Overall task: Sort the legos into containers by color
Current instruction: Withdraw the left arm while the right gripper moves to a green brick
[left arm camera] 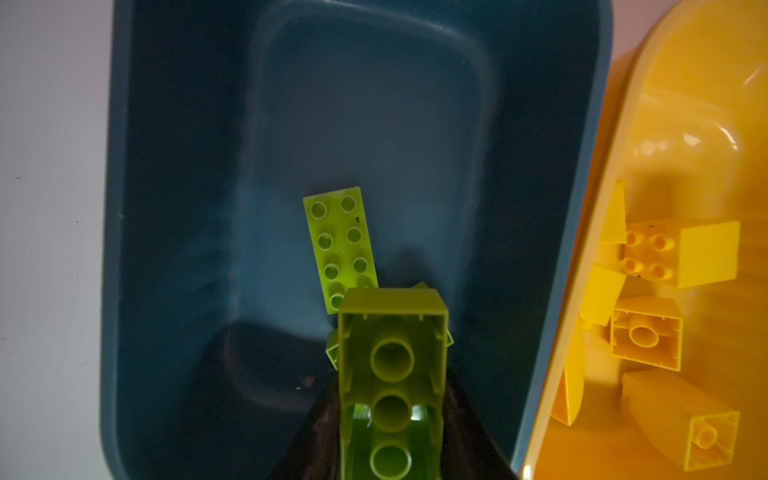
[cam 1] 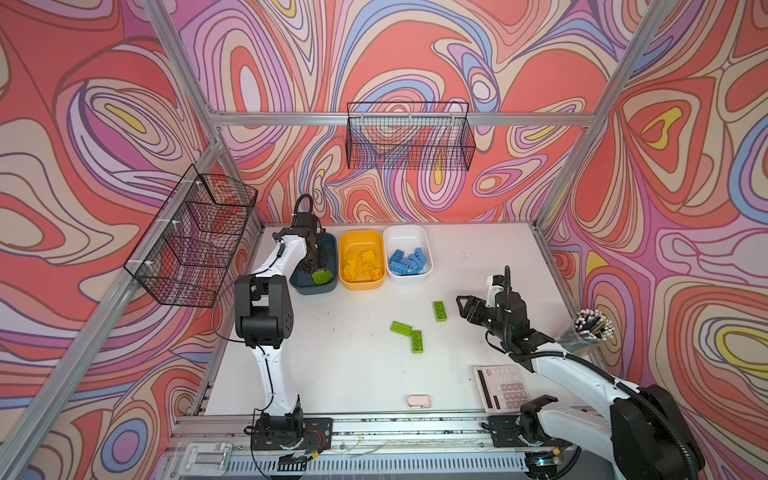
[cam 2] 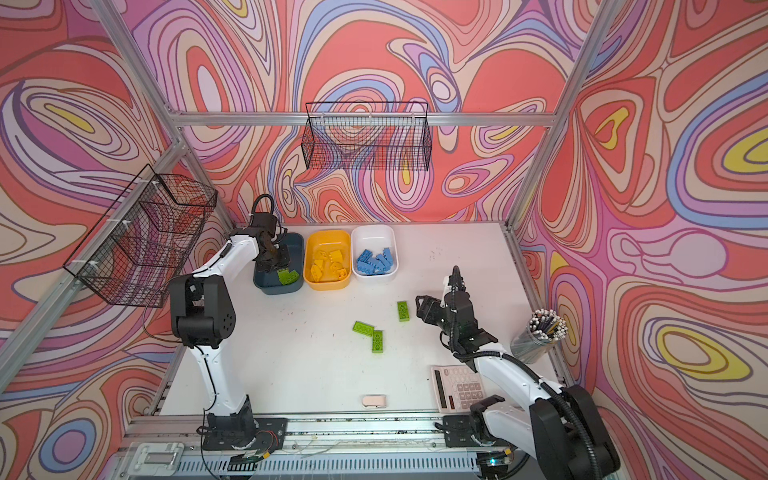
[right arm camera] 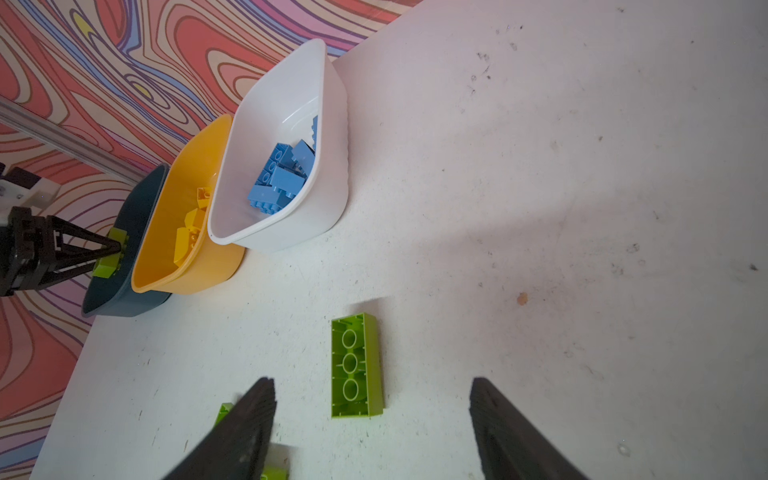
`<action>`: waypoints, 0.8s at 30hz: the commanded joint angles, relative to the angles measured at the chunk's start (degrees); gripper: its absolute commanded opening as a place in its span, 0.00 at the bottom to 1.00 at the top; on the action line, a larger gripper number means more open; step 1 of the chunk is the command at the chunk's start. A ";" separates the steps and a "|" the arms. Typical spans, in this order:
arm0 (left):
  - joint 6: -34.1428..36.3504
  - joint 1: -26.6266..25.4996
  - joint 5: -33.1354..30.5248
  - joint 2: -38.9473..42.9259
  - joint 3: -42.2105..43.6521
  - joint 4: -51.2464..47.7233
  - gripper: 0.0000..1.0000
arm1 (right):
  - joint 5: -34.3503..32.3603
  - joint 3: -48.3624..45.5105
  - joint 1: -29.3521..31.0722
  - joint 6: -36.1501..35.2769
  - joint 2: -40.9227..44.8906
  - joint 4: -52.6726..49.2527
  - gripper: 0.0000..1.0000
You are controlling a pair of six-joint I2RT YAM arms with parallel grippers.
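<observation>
Lime-green plastic, stiff, hollow and probably very light; smooth on the long walls, so likely to slip unless pinched squarely across the narrow width. Gripped that way now: left gripper (left arm camera: 390,415) closed on a lime green brick (left arm camera: 392,365), open underside toward the wrist camera, poised over the dark teal tub (left arm camera: 166,208) and above another green brick (left arm camera: 340,245) lying studs-up on its floor. Looks ready to drop; no harm expected from so short a fall. Yellow bricks (cam 1: 359,264) in the yellow tub (cam 1: 361,287), blue bricks (cam 1: 409,262) in the white tub (cam 1: 405,232). Right gripper (right arm camera: 372,384) spread wide and empty, hovering just beside an upturned green brick (right arm camera: 355,365) on the table (cam 1: 353,374); best taken across the two long walls, not the ends. Pair of green bricks (cam 1: 417,340) touching in an L nearby
</observation>
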State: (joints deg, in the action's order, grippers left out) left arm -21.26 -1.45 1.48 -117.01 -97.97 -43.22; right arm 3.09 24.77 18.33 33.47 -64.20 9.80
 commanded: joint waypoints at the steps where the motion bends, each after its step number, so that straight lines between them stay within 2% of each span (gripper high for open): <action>1: -0.25 0.14 -0.86 0.17 -3.16 -1.67 0.49 | 0.76 -0.88 -0.32 -0.69 -0.37 1.10 0.78; 6: -0.49 0.14 -0.13 4.64 -2.73 -1.96 0.63 | 1.57 0.34 -0.31 -0.69 -2.79 0.35 0.78; 11: -1.68 0.14 3.10 13.96 0.33 -2.17 0.64 | 1.93 3.63 -0.23 -2.52 -6.74 -3.74 0.79; 15: -3.77 0.14 7.98 25.38 8.43 2.07 0.64 | 1.67 6.75 0.33 -3.62 -10.65 -7.81 0.79; 20: -6.60 0.14 11.50 39.94 20.14 6.80 0.65 | -8.68 13.75 6.05 -7.57 -14.53 -17.41 0.79; 24: -7.68 0.07 13.28 49.34 28.38 9.28 0.65 | -10.26 16.92 8.73 -7.82 -17.25 -20.70 0.78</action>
State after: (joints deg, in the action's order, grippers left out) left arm -27.00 -1.45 12.14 -70.37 -73.67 -36.10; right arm -2.98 39.75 25.76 27.20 -79.94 -5.45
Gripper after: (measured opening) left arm 0.648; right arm 0.783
